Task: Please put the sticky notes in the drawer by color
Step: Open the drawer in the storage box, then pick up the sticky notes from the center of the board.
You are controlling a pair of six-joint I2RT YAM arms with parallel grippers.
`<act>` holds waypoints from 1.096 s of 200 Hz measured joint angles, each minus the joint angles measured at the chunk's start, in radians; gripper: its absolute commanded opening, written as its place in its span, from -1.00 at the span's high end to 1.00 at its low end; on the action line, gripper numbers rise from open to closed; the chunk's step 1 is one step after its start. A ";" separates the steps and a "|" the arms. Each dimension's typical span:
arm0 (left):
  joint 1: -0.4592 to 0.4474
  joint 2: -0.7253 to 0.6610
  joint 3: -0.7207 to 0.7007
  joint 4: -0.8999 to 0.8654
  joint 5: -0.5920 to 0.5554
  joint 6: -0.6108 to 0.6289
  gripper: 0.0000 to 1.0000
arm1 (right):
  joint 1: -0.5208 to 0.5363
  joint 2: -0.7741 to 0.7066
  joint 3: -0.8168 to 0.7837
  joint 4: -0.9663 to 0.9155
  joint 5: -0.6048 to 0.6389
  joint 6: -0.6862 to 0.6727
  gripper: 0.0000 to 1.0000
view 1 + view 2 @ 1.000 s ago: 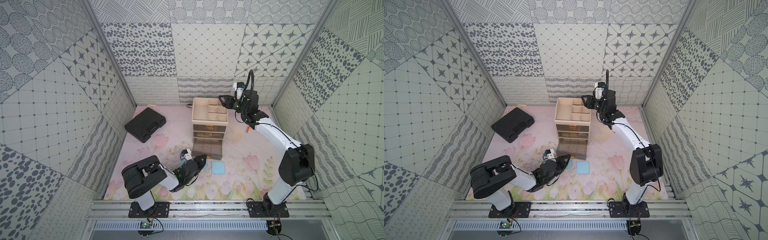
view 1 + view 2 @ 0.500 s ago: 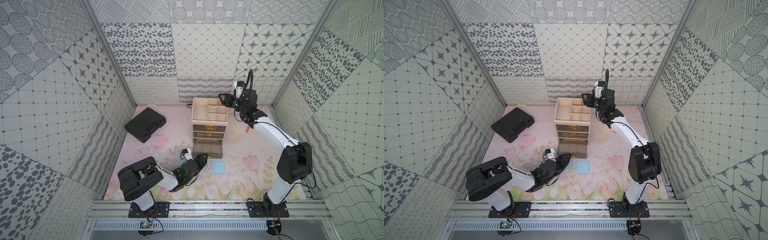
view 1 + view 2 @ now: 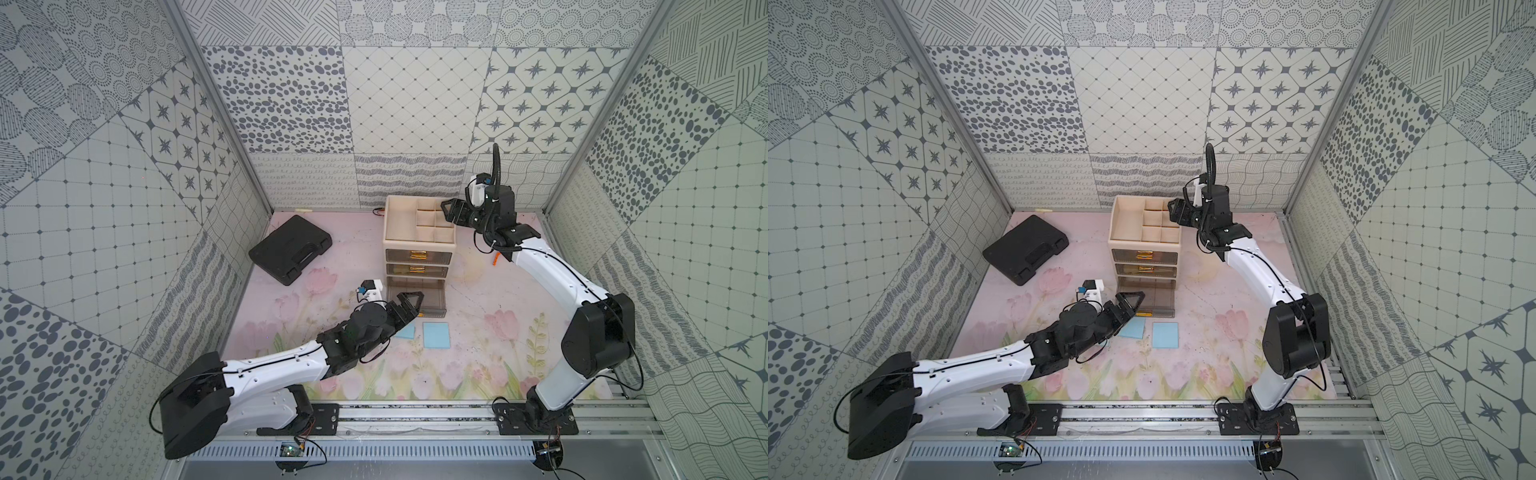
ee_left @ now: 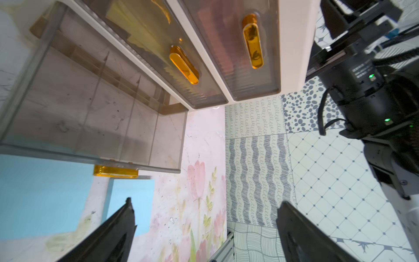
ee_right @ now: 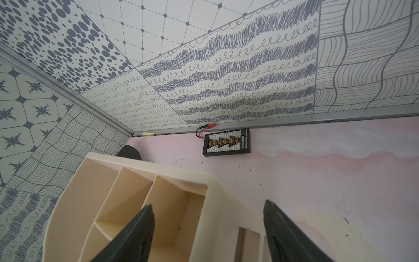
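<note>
Two light blue square paper sticky notes (image 3: pixel 436 335) lie flat just before the pulled-out translucent grey bottom drawer (image 3: pixel 432 291) of the cream plastic cabinet (image 3: pixel 417 245). The left gripper (image 3: pixel 410 302) hovers spread wide and empty at that drawer's front. The right gripper (image 3: pixel 446 212), reaching level, gapes astride the cabinet's top-tray edge.

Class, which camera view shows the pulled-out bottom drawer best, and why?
The left wrist view: it shows the bottom drawer close up, dividers and bare floor visible. Both top views show it small, partly behind the left gripper. The right wrist view misses it.
</note>
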 measured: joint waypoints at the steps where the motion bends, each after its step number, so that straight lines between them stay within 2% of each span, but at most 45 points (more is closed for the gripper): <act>1: 0.000 -0.002 0.004 -0.013 0.000 0.002 -1.00 | 0.000 -0.007 -0.005 0.000 0.002 0.000 -0.61; 20: 0.003 -0.016 0.079 -0.230 0.010 0.038 -1.00 | 0.000 -0.099 -0.087 -0.001 0.028 0.002 -0.65; 36: 0.001 0.028 0.166 -0.415 0.006 0.079 -1.00 | 0.000 -0.174 -0.154 0.004 0.042 0.008 -0.70; 69: -0.016 0.230 0.350 -0.711 -0.032 0.186 -1.00 | 0.004 -0.266 -0.251 0.002 0.057 0.024 -0.80; 94: -0.030 0.374 0.417 -0.840 -0.070 0.251 -1.00 | 0.007 -0.291 -0.290 -0.018 0.063 0.021 -0.84; 127: -0.040 0.445 0.402 -0.922 -0.113 0.306 -1.00 | 0.008 -0.328 -0.328 -0.035 0.074 0.016 -0.85; 198: -0.052 0.442 0.365 -0.923 -0.170 0.426 -1.00 | 0.008 -0.341 -0.363 -0.041 0.076 0.014 -0.85; 219: -0.058 0.444 0.373 -0.916 -0.172 0.450 -0.94 | 0.008 -0.340 -0.369 -0.042 0.076 0.016 -0.86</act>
